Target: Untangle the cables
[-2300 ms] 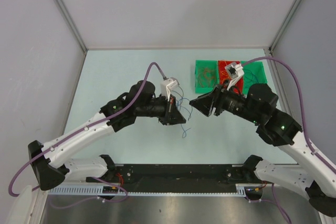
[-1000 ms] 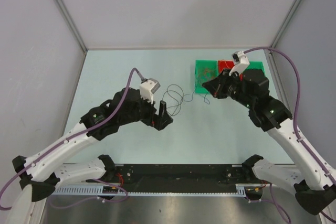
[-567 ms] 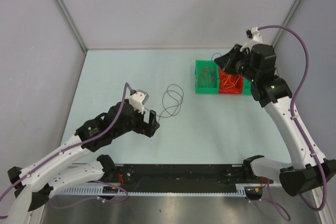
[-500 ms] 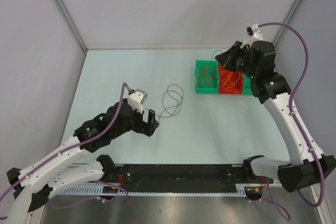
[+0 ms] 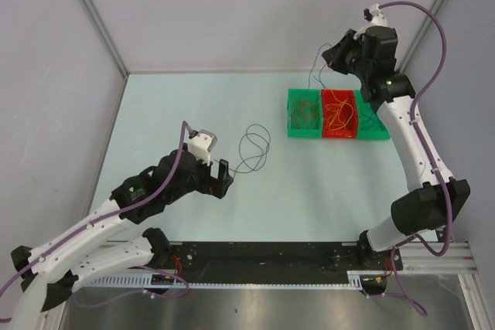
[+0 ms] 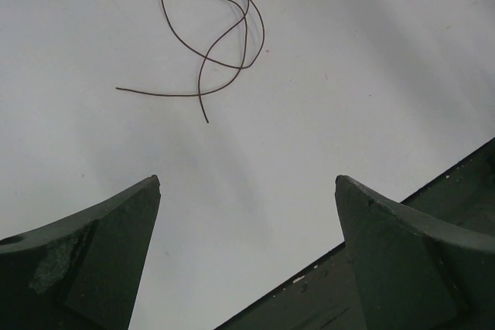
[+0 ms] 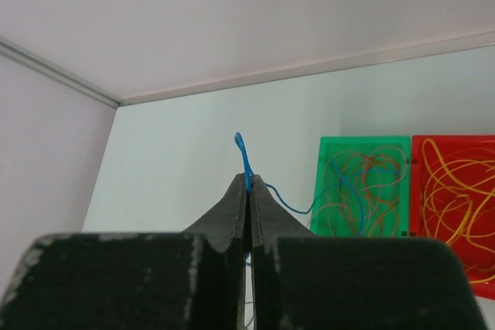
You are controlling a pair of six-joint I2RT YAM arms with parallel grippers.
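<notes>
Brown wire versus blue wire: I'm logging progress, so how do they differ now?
The brown wire lies flat on the table, touched by nothing; the blue wire is pinched in the shut right end effector, raised. The brown wire coils alone; the blue wire hangs in the air. Both are thin and flexible.
</notes>
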